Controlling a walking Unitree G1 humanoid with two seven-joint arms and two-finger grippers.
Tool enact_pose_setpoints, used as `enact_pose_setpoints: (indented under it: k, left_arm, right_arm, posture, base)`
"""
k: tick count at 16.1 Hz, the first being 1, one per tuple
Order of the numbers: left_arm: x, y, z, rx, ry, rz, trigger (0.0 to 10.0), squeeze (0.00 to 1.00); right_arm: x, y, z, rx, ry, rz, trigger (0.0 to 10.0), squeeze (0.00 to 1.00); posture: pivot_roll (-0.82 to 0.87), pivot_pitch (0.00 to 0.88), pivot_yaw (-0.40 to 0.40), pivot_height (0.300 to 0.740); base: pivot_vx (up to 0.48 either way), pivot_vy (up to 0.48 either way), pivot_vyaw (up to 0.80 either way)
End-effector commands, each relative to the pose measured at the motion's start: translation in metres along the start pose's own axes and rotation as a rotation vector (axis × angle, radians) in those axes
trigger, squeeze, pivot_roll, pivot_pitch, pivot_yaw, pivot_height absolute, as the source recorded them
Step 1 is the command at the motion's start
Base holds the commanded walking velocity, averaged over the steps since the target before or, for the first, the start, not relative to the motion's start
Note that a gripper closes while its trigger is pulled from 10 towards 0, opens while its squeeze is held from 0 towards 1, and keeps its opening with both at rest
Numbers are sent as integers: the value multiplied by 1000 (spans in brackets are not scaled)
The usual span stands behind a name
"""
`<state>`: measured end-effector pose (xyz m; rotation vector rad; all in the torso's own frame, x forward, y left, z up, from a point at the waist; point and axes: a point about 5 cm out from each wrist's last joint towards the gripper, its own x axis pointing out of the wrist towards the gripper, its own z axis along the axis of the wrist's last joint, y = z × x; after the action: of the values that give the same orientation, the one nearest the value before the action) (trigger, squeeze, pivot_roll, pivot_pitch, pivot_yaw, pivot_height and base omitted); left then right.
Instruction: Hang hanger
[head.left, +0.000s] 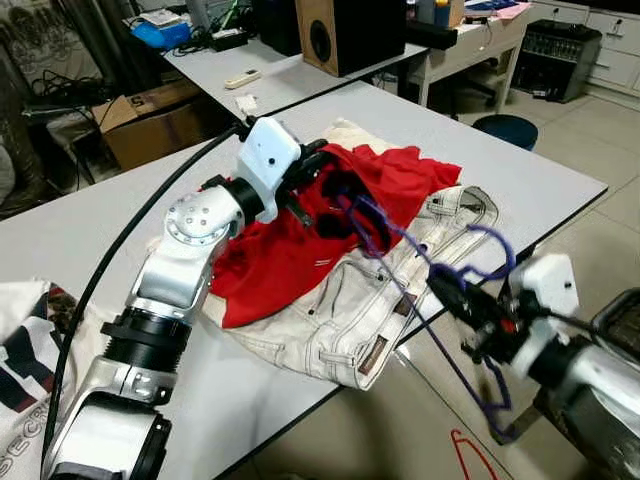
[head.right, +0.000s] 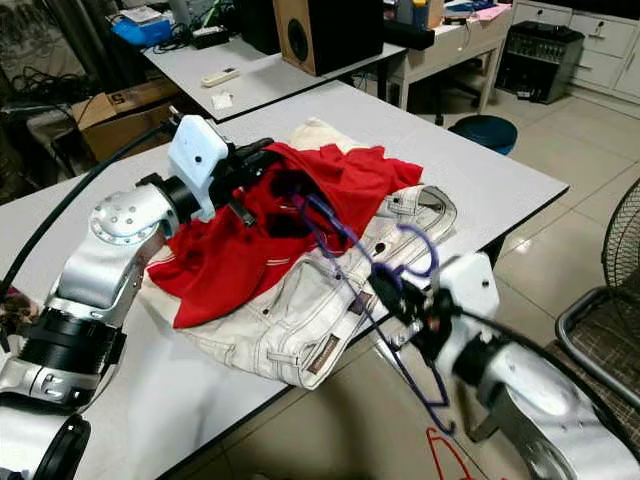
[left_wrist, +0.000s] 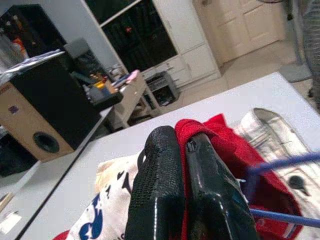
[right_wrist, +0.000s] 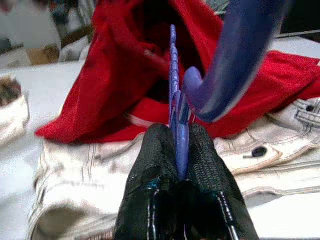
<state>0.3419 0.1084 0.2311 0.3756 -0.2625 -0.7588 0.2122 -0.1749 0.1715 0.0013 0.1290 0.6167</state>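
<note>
Right gripper (right_wrist: 176, 150) clamping unlabelled purple hanger (right_wrist: 174, 95).

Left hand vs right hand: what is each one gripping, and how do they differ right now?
The left hand is shut on the collar of the red shirt, holding it lifted above the table; the right hand is shut on the purple hanger. The left hand is over the clothes pile, the right hand out beyond the table's edge. The left hand pinches soft cloth, the right hand a thin rigid bar. Both are closed, with the hanger's end in the shirt's neck opening.
</note>
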Motion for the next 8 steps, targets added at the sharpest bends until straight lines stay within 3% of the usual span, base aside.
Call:
enact_pose_setpoints:
  k: [1,2,5,8]
  left_arm:
    - [-3,1,5,5,-16,-18,0,0]
    - [-3,0,5,5,-16,-29,0,0]
    - [0,-4,5,12,-14,-54,0,0]
    - [3,-2,1,73,22,-30,0,0]
  right_arm:
    - [5,-6,5,16,-40,-21,10000,0]
    - [9,-10,3,55,-48,-28,10000,0]
    - [32,-28,-7,332,-103,-50,10000,0]
    - [42,-30,-4,513,-152,-54,10000,0]
  posture:
    - [-74,0,140,740]
    - [-75,0,142,740]
    - [-67,0,141,740]
    - [-60,0,128,740]
  base:
    - [0,0,0]
    - [0,0,0]
    - [0,0,0]
    - [0,0,0]
